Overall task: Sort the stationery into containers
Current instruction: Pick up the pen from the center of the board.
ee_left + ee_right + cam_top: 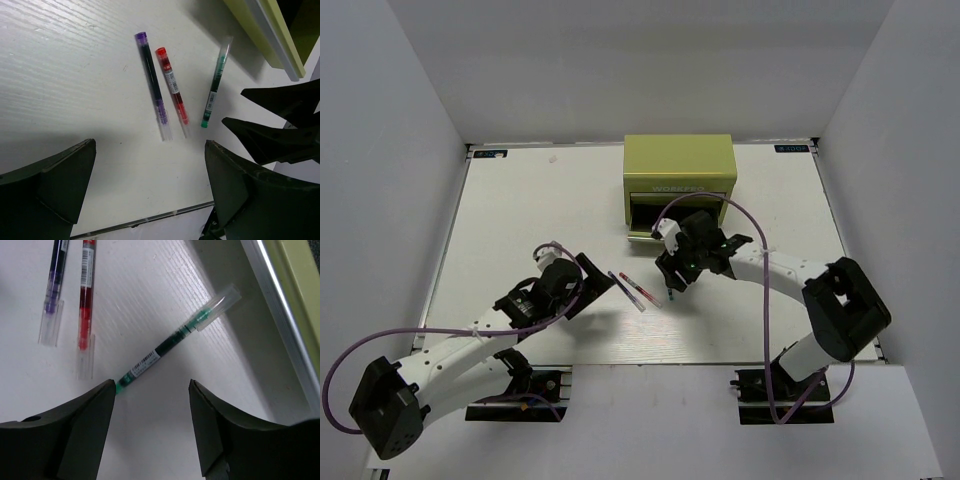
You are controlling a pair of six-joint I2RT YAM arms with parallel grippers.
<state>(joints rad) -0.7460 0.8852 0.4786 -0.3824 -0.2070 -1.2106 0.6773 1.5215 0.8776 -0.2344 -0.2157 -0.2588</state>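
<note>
Right claw (pixel 150 390): released, over one end of the green pen (pixel 170 347).
Green pen: flat on the worktop (pixel 520 210), just before the chest (pixel 678 160).
Purple pen (pixel 152 82), red pen (pixel 172 90): side by side, farther from the chest.
Left claw (pixel 150 145): released, grasping nothing.

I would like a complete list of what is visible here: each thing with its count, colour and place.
purple pen: one, dark purple, on the table.
red pen: one, red, close beside the purple pen.
green pen: one, dark green, apart from the red pen, nearest the chest.
chest: one, yellow-green, far middle of the table.
table: one, white.
left gripper: one, black, open, near the purple pen.
right gripper: one, black, open, over the green pen's end.
</note>
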